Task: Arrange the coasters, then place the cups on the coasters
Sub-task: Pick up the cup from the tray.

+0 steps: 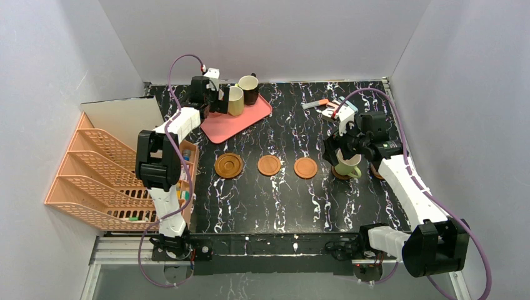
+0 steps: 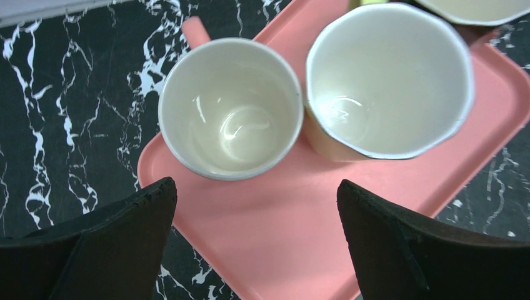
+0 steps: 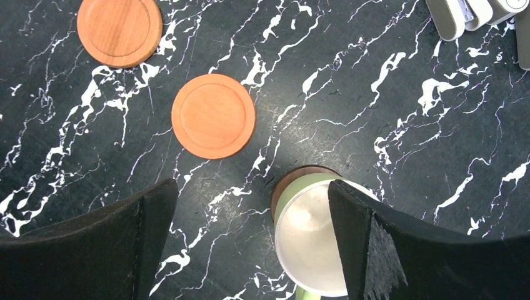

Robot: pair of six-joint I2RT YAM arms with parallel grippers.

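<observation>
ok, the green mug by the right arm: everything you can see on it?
The green mug is pale yellow-green outside, glossy cream inside, ceramic by the look, and empty. It stands upright on a dark brown coaster whose edge shows past it. The right gripper hangs over it, jaws open; one finger overlaps its rim in the wrist view, contact unclear.

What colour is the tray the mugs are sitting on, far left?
The tray is plain pink, no pattern. It shows best in the left wrist view.
</observation>
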